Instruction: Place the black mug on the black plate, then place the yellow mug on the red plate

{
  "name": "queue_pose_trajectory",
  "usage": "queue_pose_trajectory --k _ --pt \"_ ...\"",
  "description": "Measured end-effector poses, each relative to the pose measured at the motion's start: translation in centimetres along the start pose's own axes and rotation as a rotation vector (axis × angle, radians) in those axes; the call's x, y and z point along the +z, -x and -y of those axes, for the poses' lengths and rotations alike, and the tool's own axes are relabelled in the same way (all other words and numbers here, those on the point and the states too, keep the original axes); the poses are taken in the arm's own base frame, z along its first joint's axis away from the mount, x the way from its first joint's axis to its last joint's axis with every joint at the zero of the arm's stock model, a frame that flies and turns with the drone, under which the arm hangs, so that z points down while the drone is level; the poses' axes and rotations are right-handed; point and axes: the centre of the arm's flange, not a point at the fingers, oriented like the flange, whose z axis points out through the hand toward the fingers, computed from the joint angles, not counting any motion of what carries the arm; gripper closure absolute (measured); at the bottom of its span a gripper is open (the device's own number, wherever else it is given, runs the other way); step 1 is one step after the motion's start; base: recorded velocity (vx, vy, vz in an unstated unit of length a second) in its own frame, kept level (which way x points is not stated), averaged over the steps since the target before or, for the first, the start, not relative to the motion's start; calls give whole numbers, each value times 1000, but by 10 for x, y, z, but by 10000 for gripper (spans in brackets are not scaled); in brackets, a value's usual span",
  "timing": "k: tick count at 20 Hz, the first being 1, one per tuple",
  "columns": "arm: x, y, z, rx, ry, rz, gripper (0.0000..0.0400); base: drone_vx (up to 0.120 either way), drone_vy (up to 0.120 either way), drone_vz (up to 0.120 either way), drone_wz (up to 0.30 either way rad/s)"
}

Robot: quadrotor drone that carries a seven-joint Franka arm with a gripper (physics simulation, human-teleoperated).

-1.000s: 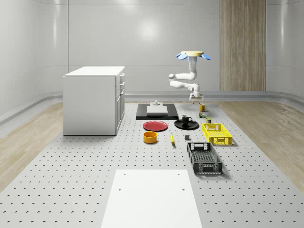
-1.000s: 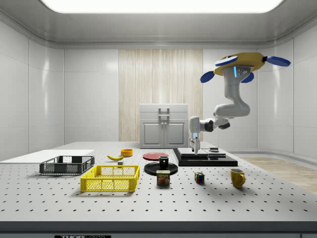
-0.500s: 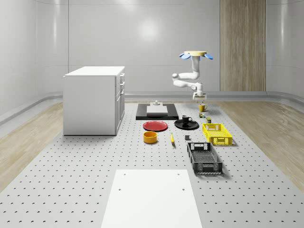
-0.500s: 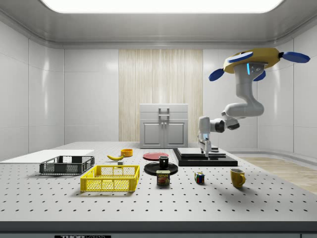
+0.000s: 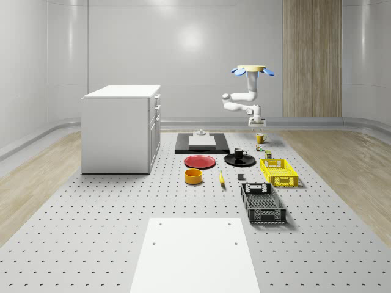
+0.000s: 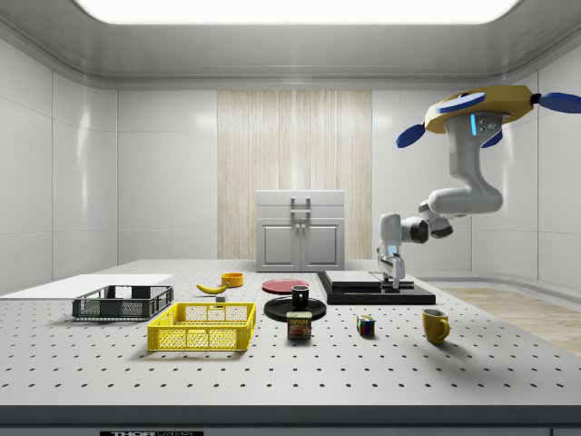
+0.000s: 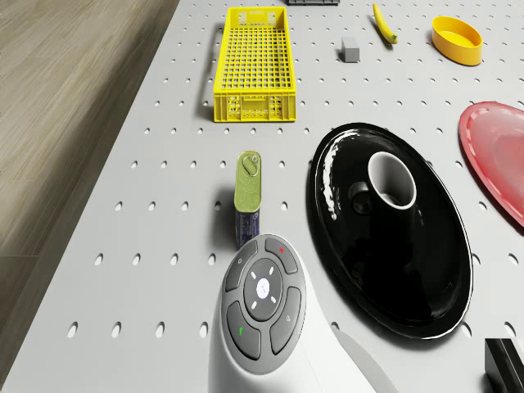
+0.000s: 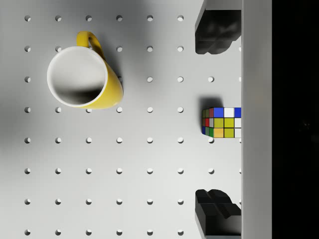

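Observation:
The black mug (image 5: 239,152) (image 6: 300,294) (image 7: 391,182) stands upright on the black plate (image 5: 247,162) (image 6: 278,311) (image 7: 360,270). Beside that plate the red plate (image 5: 200,162) (image 6: 284,285) (image 7: 499,147) lies bare. The yellow mug (image 5: 260,138) (image 6: 436,325) (image 8: 85,78) stands upright on the table, far from both plates. The drone (image 5: 251,70) (image 6: 481,100) hovers high over the table's far end. My gripper (image 5: 253,125) (image 6: 394,282) (image 8: 215,124) hangs open above the table, short of the yellow mug. Its fingers (image 8: 214,35) are wide apart and hold nothing.
A Rubik's cube (image 6: 366,325) (image 8: 222,123) lies right below the gripper, by a black platform (image 5: 201,144) (image 6: 377,292). A can (image 6: 300,325) (image 7: 248,196), yellow basket (image 5: 278,171) (image 6: 204,327) (image 7: 250,65), black basket (image 5: 263,203), banana (image 7: 385,23) and yellow bowl (image 5: 193,176) lie around. A white cabinet (image 5: 122,128) stands at the whole-scene view's left.
The drone and arm have moved toward the side view's right, away from the black plate and closer to the yellow mug. The gripper stays open. Nothing on the table moved.

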Motion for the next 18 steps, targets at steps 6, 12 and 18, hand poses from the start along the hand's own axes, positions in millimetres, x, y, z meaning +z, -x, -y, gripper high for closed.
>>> queue_pose_trajectory --k 6,12,18 --pt "0 0 0 0 0 0 0 -120 0 0 0" --pt "0 0 0 0 0 0 0 -120 0 0 0" --pt "0 0 0 0 0 0 0 -120 0 0 0"
